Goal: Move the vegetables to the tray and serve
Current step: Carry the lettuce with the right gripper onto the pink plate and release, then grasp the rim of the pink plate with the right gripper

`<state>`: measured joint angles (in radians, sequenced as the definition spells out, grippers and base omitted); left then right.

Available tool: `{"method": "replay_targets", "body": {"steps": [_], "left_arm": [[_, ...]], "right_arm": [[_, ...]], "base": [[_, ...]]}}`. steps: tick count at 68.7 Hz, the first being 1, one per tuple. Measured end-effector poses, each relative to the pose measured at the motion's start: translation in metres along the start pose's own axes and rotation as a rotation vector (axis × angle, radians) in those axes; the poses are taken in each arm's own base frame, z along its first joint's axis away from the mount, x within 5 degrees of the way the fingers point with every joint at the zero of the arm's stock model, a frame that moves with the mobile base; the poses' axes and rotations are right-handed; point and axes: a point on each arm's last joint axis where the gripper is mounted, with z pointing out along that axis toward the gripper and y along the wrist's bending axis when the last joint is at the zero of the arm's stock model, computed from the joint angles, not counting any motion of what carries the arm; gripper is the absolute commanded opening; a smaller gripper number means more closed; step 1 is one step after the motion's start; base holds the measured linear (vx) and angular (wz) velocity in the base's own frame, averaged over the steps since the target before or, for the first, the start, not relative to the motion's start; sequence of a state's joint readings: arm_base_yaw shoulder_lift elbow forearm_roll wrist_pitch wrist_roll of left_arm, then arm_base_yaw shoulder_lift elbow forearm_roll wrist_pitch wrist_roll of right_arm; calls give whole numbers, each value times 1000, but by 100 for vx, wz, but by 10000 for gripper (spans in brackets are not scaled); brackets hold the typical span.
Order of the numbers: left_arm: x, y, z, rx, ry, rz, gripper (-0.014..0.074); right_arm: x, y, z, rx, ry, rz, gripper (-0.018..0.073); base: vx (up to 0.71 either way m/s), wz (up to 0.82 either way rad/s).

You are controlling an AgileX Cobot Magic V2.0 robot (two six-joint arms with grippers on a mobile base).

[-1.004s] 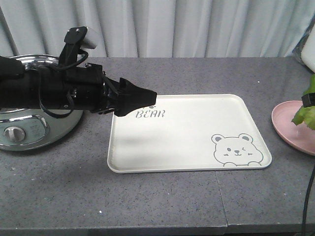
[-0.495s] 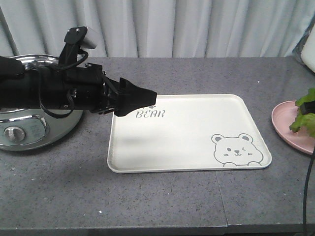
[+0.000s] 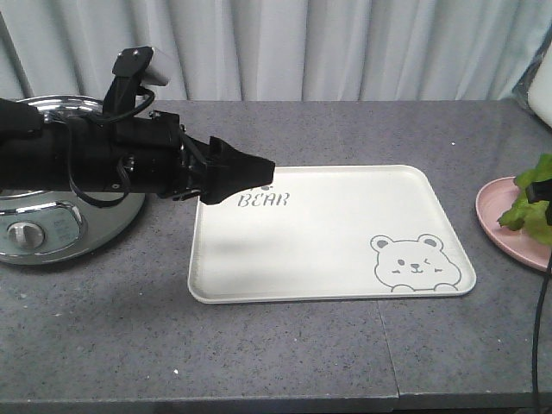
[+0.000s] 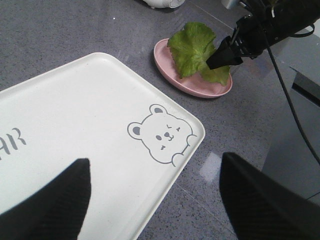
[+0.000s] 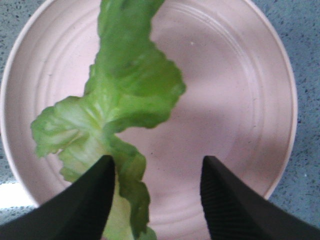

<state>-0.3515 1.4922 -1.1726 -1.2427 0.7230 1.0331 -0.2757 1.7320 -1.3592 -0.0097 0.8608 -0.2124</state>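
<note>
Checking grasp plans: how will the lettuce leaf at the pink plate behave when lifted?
Probably floppy: the lettuce leaf curls and folds over the pink plate. Likely light and tear-prone, given its thin ruffled edges. Gripping near the paler rib may hold better.

Grey speckled stone-look surface (image 3: 285, 354) across the whole near view, with a thin seam (image 3: 386, 345) running from its front edge toward the middle.

At the far left, on that surface, a round polished silver appliance (image 3: 52, 228), partly hidden, with a small round knob (image 3: 24, 234) on its front.

At the far right, a round pink plate (image 3: 493, 211), cut off by the frame edge; seen whole from the left wrist view (image 4: 192, 90), shallow, with faint concentric rings inside (image 5: 235, 100).

Behind everything, pale pleated curtains (image 3: 345, 47) hanging to the back edge of the surface.

Top right corner, a white object (image 3: 543, 90), too cropped to identify.
</note>
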Motion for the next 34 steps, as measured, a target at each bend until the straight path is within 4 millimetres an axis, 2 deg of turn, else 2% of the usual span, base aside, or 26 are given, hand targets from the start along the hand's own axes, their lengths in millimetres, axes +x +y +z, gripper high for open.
{"method": "replay_targets", "body": {"steps": [20, 34], "left_arm": [[0, 0, 0, 0, 0, 0, 524], [0, 0, 0, 0, 0, 0, 524]], "right_arm": [[0, -7, -1, 77, 2, 22, 454], [0, -8, -13, 90, -28, 33, 452]], "base": [[0, 0], [0, 0]]}}
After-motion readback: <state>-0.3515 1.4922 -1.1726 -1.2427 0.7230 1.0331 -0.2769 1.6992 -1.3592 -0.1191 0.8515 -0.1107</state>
